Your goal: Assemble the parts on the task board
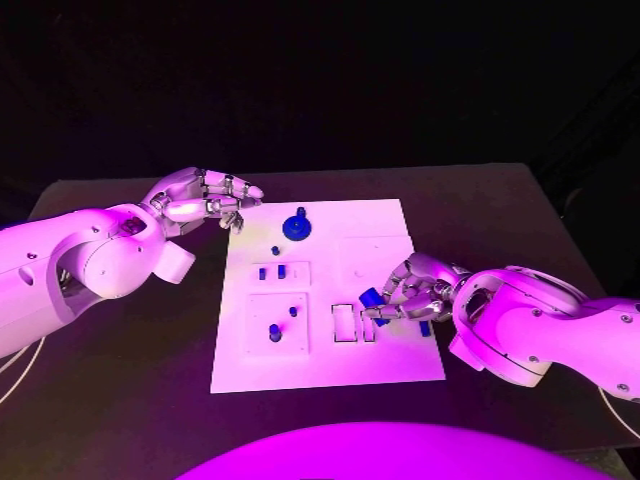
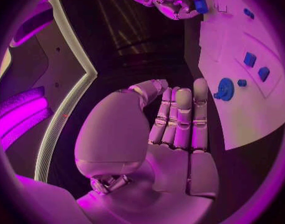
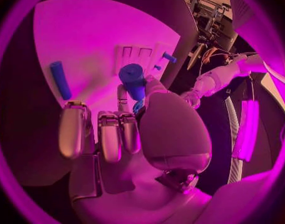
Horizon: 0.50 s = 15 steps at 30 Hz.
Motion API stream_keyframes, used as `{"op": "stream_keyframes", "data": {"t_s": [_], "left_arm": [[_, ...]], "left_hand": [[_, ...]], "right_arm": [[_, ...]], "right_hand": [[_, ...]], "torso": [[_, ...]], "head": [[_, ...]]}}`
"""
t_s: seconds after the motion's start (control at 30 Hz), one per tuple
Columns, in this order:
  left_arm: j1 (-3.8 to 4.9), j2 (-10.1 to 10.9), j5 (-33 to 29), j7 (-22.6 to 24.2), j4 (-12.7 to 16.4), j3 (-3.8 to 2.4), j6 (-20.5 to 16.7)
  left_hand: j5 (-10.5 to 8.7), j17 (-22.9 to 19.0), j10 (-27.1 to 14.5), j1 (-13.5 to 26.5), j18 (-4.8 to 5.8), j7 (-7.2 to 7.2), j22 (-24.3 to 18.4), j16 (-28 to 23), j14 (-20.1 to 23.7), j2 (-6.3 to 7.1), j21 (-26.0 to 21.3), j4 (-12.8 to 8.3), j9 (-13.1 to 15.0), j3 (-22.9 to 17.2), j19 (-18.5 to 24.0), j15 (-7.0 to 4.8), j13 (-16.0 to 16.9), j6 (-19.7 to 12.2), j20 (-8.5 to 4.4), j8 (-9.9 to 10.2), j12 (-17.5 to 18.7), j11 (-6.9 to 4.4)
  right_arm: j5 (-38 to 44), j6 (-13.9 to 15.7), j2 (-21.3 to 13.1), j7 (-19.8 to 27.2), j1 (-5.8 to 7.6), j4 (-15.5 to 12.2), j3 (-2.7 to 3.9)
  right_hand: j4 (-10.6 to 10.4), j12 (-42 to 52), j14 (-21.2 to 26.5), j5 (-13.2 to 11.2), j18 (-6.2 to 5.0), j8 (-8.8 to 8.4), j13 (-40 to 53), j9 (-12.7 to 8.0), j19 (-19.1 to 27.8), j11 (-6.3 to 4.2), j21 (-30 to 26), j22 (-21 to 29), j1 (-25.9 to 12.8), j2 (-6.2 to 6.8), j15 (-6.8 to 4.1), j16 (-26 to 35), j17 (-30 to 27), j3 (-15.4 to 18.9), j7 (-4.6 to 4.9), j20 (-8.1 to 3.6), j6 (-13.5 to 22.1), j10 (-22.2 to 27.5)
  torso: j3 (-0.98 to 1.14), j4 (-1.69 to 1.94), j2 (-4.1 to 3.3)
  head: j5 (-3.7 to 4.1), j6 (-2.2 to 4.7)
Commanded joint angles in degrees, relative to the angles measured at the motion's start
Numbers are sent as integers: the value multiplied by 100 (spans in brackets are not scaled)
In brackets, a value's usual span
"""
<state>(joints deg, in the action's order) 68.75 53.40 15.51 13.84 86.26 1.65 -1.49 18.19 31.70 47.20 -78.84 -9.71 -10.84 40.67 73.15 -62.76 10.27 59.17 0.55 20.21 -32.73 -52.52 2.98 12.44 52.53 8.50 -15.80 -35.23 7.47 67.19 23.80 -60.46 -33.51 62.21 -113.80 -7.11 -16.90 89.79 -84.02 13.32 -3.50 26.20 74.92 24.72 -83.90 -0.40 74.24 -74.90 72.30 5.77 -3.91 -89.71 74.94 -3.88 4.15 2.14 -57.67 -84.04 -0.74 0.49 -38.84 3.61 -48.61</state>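
The right hand (image 1: pixel 411 292) pinches a blue part (image 1: pixel 375 305) over the task board (image 1: pixel 327 372) (near its slots, seemingly), the left hand (image 1: pixel 205 198) part open, holding nothing.

Task board (image 1: pixel 385 225): flat, smooth plate with a matt, plastic-like face; shallow rectangular recesses are moulded into it. Table (image 1: pixel 118 400): dark, matt top with no visible grain. Parts: the round part (image 1: pixel 297 226) and the cylindrical part (image 3: pixel 134 79) look like smooth moulded plastic with a dull sheen. Left hand (image 1: pixel 205 198) and right hand (image 1: pixel 414 288): polished, metallic-looking segments that catch highlights. Arm shells (image 1: pixel 97 262): smooth, glossy hard casing, plastic in appearance.
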Motion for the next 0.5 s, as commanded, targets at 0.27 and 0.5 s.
{"op": "stream_keyframes", "data": {"t_s": [0.27, 0.5], "left_arm": [[1, -10, -52, 36, 21, -2, 92], [1, -7, -59, 29, 29, -2, 99]], "left_hand": [[24, 4, -32, 67, -89, 0, 9, 37, -12, 4, 37, 14, 12, -41, 40, 12, -6, -28, 5, -40, -16, -3], [25, 9, -37, 88, -89, -1, 9, 41, -14, -1, 37, 27, 15, -42, 44, 15, -8, -30, 8, -49, -22, -2]], "right_arm": [[-463, -476, 443, -26, 0, 163, -8], [-251, -421, 671, -120, -30, 329, -11]], "right_hand": [[5, 21, -598, -51, 25, 77, 1508, 101, -107, -43, -37, -573, -200, -195, -40, -29, 1506, -27, -84, -27, -126, -596], [7, 21, -598, 48, 26, 104, 1508, 127, -110, -41, -36, -589, -488, -119, -38, -29, 1506, 107, -84, -23, -136, -596]], "torso": [[0, 0, -14], [0, 0, -9]], "head": [[-30, -10], [-42, -21]]}}
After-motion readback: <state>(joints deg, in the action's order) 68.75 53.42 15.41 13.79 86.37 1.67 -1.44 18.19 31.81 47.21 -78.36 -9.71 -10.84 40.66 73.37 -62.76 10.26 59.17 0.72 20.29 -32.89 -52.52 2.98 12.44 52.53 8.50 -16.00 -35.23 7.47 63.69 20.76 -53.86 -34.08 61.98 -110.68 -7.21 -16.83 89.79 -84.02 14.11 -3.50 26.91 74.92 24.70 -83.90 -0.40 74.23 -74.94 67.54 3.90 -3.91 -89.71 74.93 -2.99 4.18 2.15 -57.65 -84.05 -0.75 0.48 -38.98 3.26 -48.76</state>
